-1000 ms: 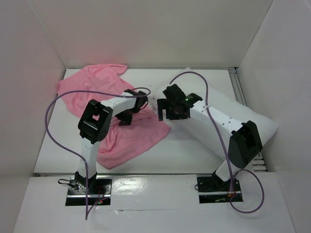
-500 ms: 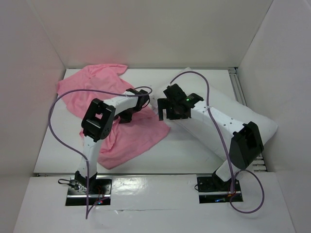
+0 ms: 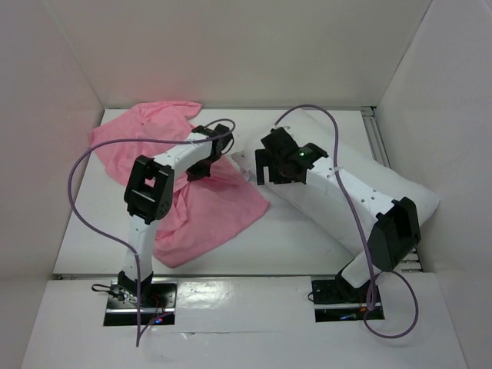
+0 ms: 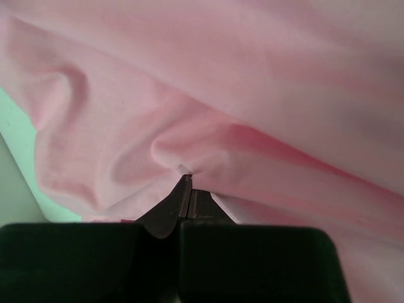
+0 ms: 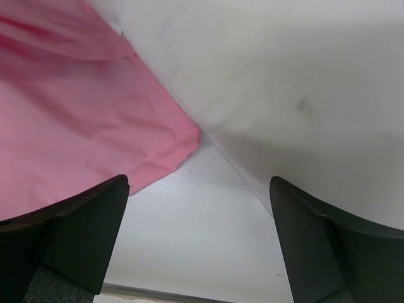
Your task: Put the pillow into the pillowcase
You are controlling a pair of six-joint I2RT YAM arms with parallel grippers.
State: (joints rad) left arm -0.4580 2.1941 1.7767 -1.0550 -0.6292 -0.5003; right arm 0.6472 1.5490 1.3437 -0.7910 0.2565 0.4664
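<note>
L gripper (image 3: 198, 171) is squeezed shut on a pinch of the pink pillowcase (image 3: 219, 219). In the L wrist view its two black tips meet w/ no gap, & the pink cloth (image 4: 252, 101) bunches up into a small fold right where they bite. The pinch is in the mid part of the cloth, a bit toward the far side.

The pillowcase lies wrinkly on the left half of the white table (image 3: 300, 242). It runs from the far left corner down toward the near middle.

The big white pillow (image 3: 377, 173) lies on the right half of the table, on a slant. Its left end is near the middle & its other end is by the right wall. The R arm stretches over it.

R gripper (image 3: 263, 171) is spread wide & holds nothing. It hangs over the left end of the pillow. In the R wrist view, btw its two dark fingers (image 5: 82, 233), a corner of the pillowcase (image 5: 69, 132) sits right next to the pillow (image 5: 284, 82) edge; can't tell if they touch. Bare table (image 5: 189, 246) shows below that corner
</note>
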